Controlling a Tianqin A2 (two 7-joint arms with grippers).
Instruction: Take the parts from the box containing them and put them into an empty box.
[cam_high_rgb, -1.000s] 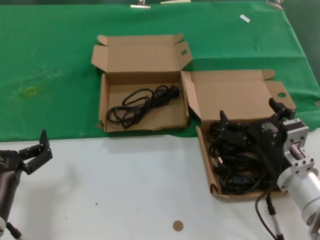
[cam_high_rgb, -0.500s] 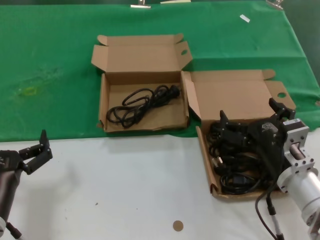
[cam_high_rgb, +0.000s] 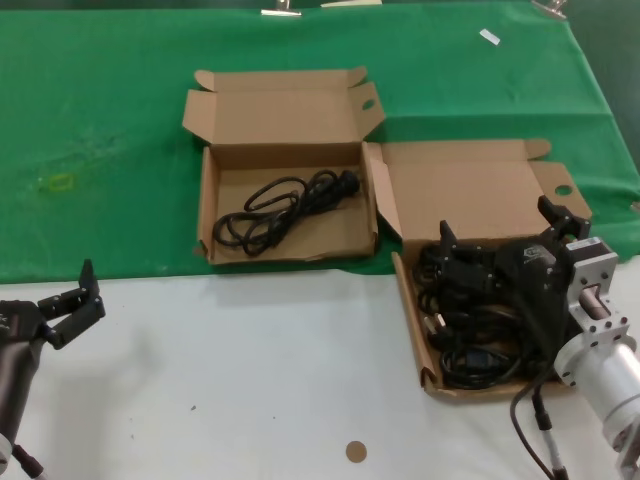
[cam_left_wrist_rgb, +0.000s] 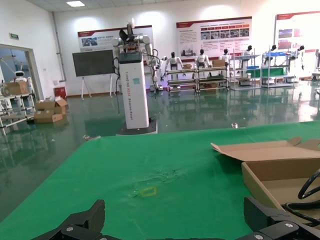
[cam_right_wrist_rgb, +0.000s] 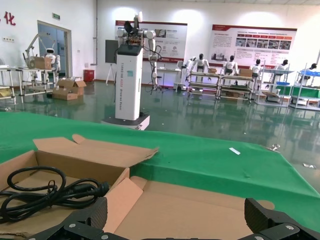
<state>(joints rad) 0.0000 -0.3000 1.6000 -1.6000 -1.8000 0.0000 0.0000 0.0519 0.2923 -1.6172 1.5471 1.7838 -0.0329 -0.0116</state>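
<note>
The box containing the parts (cam_high_rgb: 408, 300) sits at the right, its lid (cam_right_wrist_rgb: 190, 210) laid back and its angled side flap (cam_right_wrist_rgb: 117, 200) standing. Several black power cords (cam_high_rgb: 470, 335) fill it. My right gripper (cam_high_rgb: 500, 232) hangs just above those cords, open, its fingers spread wide with nothing between them (cam_right_wrist_rgb: 177, 220). The other box (cam_high_rgb: 207, 200), to the left and farther back, holds one looped cord (cam_high_rgb: 285, 205), also seen in the right wrist view (cam_right_wrist_rgb: 45, 192). My left gripper (cam_high_rgb: 75, 300) rests open at the near left over the white table, away from both boxes (cam_left_wrist_rgb: 175, 217).
A green cloth (cam_high_rgb: 100, 150) covers the far half of the table, and both boxes lie along its front edge. The near half is white tabletop (cam_high_rgb: 250, 370) with a small brown round spot (cam_high_rgb: 356, 451). A small white tag (cam_high_rgb: 489, 37) lies far right.
</note>
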